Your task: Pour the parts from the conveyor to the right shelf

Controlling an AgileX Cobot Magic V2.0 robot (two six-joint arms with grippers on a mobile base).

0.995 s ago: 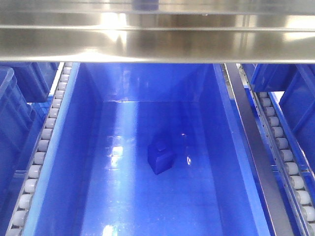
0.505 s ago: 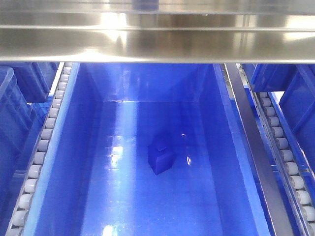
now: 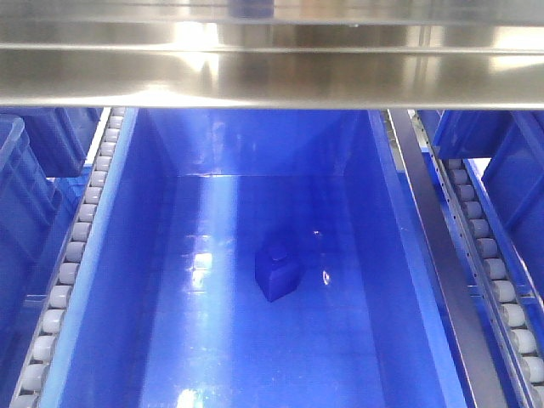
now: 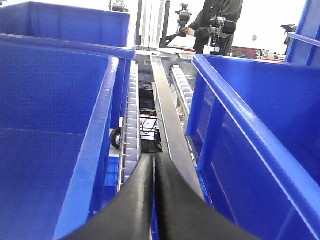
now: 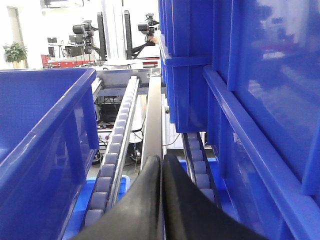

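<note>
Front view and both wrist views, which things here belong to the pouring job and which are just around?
Job:
blue block, lying in the middle bin
steel shelf with roller tracks
left pincer, shut
right pincer, shut

Just around:
neighbouring blue bins
person in dark clothes
potted plant

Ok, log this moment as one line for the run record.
part: blue block resting on floor of centre bin | left gripper: shut, empty, between bins | right gripper: shut, empty, over roller track
</note>
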